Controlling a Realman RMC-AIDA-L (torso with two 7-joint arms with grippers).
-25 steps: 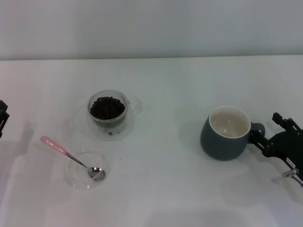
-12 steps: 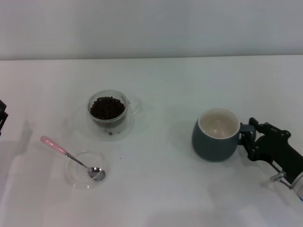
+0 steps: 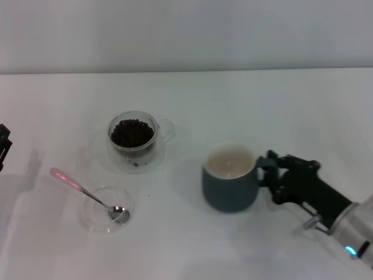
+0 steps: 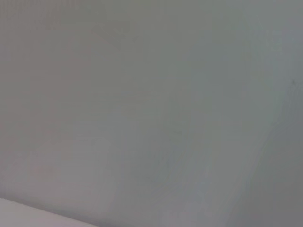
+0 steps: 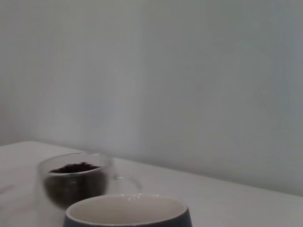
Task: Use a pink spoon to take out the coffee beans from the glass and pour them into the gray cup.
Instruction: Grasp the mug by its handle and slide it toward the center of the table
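Cup brought nearer the beans
The right pincer, closed on the handle, has slid the gray cup toward the glass; scooping comes next.

White desk. Gray cup stands just right of centre, handle at 3 o'clock. Glass of coffee beans on its clear saucer at 10 o'clock from the cup. Shallow clear dish at 7 o'clock from the glass, pink spoon resting in it.
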